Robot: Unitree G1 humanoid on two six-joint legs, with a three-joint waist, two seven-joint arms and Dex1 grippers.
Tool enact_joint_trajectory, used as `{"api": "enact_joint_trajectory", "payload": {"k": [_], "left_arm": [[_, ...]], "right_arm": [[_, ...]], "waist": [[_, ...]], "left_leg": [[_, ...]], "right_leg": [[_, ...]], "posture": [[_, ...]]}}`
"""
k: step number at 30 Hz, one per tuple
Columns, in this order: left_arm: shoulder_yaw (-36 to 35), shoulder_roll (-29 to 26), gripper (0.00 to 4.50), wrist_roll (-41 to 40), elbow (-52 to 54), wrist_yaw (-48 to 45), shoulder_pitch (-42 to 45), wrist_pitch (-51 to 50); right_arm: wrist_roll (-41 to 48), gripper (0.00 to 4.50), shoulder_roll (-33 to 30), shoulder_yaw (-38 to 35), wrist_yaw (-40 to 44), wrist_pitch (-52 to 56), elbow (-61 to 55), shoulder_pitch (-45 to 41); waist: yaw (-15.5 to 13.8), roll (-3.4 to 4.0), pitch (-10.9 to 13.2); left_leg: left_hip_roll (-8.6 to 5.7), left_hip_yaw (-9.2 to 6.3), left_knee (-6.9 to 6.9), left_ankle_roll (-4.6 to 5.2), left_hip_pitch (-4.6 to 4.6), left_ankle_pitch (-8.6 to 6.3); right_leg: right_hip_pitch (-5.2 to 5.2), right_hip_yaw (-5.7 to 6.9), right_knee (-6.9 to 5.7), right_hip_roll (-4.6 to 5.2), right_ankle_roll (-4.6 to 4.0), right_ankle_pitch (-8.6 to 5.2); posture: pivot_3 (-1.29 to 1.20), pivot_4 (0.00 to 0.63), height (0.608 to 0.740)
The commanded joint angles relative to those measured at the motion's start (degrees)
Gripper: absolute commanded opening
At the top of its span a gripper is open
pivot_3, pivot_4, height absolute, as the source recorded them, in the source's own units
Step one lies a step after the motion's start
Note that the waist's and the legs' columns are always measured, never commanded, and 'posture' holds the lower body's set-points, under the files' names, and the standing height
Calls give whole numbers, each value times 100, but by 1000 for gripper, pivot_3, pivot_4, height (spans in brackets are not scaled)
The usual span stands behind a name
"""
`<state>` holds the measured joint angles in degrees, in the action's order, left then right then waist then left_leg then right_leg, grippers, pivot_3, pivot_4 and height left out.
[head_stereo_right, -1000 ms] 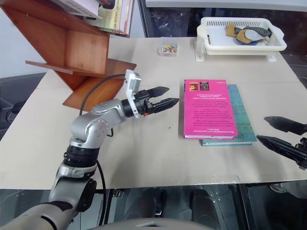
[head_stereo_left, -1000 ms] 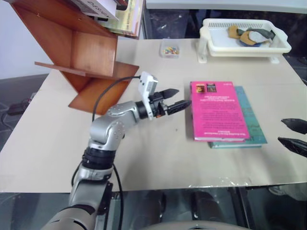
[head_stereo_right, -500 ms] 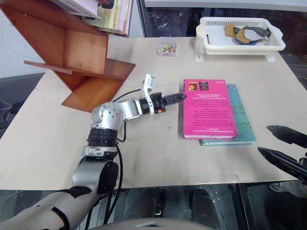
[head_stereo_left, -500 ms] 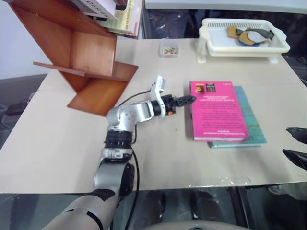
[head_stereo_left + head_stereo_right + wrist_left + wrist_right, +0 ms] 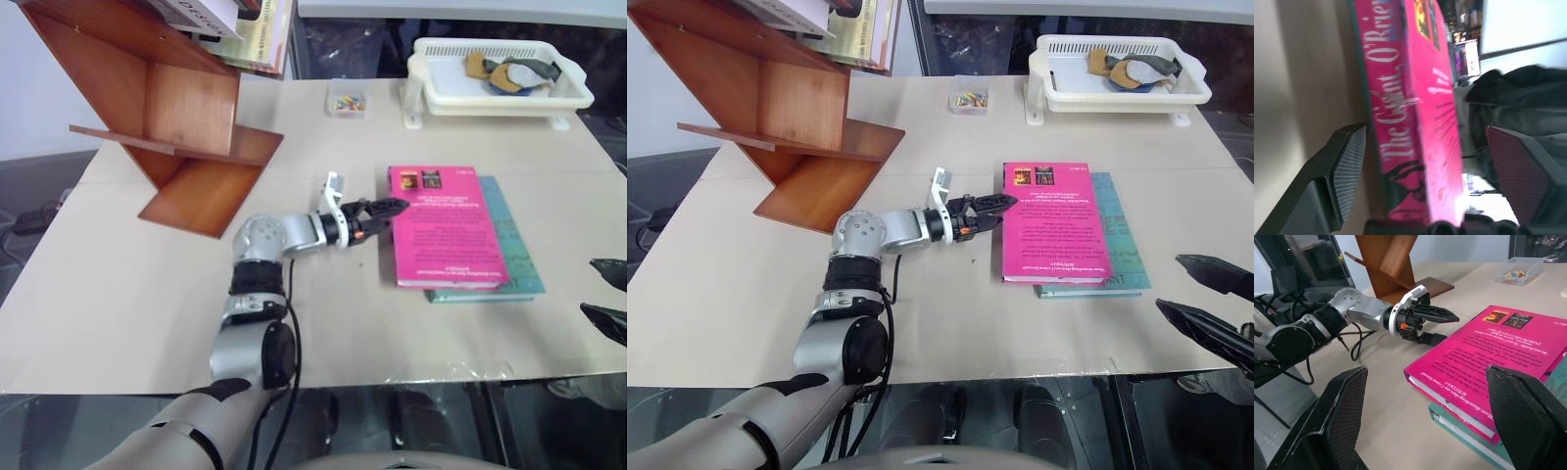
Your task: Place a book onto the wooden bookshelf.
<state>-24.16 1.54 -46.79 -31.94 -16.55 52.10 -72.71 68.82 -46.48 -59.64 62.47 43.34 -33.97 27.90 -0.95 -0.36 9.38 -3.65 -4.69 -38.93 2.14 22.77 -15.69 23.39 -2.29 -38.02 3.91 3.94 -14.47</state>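
The pink book (image 5: 446,225) lies flat on the table on top of a teal book (image 5: 514,250). Its spine with pale lettering (image 5: 1396,122) faces my left gripper (image 5: 390,211). That gripper is open and level at the spine edge, one finger above the cover and the other low beside the spine. The book edge sits between the fingers (image 5: 1347,166), which are not closed on it. My right gripper (image 5: 1215,294) hovers open at the table's right side, clear of the books. The wooden bookshelf (image 5: 167,108) stands at the far left.
Several books (image 5: 245,24) lean in the bookshelf's top. A white basket tray (image 5: 500,93) with small items stands at the back right. A small clear box (image 5: 345,100) of coloured bits sits behind the books. Bare tabletop (image 5: 323,294) lies in front.
My left gripper has moved right to the pink book's spine and rolled, so its fingers now stand one over the other. The right gripper has drawn back slightly toward the right edge.
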Motion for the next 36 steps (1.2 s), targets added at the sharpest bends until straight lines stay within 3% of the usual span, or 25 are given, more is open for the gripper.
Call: {"api": "enact_joint_trajectory", "payload": {"k": [1,7,28,31,36], "left_arm": [[-239,189,4233,-240,-266,143,185,-154],[-446,291,4233,-385,-616,139,357,-411],[-121,255,4233,-83,-1337,-379,304,-692],[-129,240,3434,-44,-1460,-453,333,-612],[-139,231,1037,-15,-1624,-566,372,-505]], "right_arm": [[192,3934,-98,-383,0,-121,-137,63],[326,3934,-127,-469,1,-115,-217,146],[353,3934,-211,-427,-80,-220,-331,191],[358,3934,-211,-453,-88,-222,-345,212],[346,3934,-240,-473,-86,-226,-328,218]], "waist": [[-1,-2,2],[7,-7,4],[3,-8,3],[3,-7,1],[3,-8,0]], "left_leg": [[-1,0,0,0,0,0],[-2,0,0,0,1,0],[-4,0,0,-1,0,0],[-4,0,0,-1,0,0],[-4,0,0,-1,-1,0]], "right_leg": [[0,0,0,0,0,0],[0,0,0,0,1,0],[0,0,0,3,2,0],[0,0,0,4,2,0],[-1,0,0,4,3,0]], "posture": [[0,150,740],[0,150,740],[0,150,740],[0,150,740],[0,150,740]]}}
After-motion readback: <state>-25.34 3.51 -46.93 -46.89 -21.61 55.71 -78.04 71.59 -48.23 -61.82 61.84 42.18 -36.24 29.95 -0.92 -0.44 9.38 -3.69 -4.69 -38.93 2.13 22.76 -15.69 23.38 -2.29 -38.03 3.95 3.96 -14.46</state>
